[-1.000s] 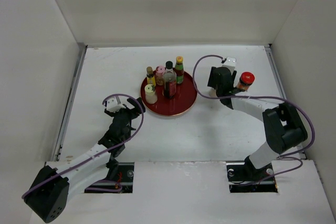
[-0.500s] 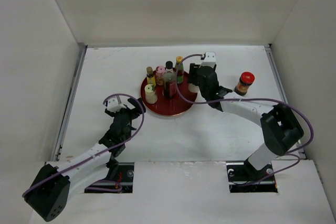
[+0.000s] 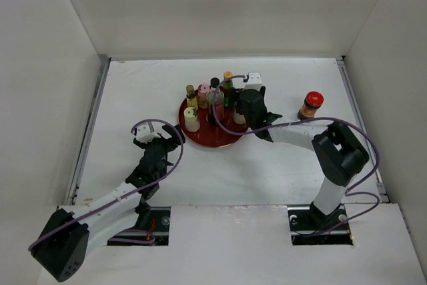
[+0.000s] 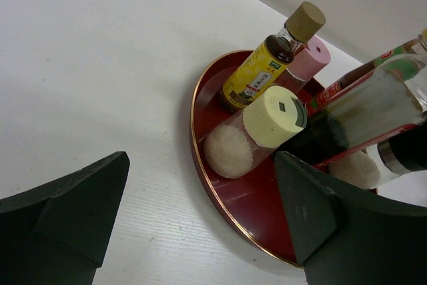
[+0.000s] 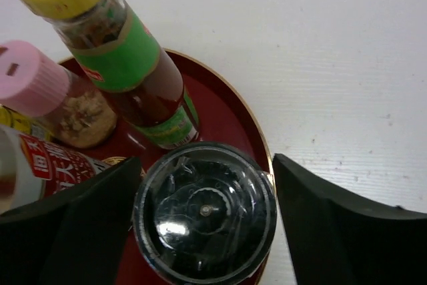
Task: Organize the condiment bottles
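- While the right gripper (image 5: 203, 188) is straddling the grey-lidded jar (image 5: 203, 231) over the right edge of the red round tray (image 4: 193, 125), the step in hand is looking like placing that jar; whether the fingers are pinching it or standing just clear, I cannot tell.
- The left gripper (image 4: 201, 161) is hanging spread and empty beside the tray.
- The next move is calling for a straight lift away, then a reach to the red-lidded jar (image 3: 311, 105), which is standing well apart.
- Only the top view is showing that jar; only the right wrist view is showing the lid between the fingers.
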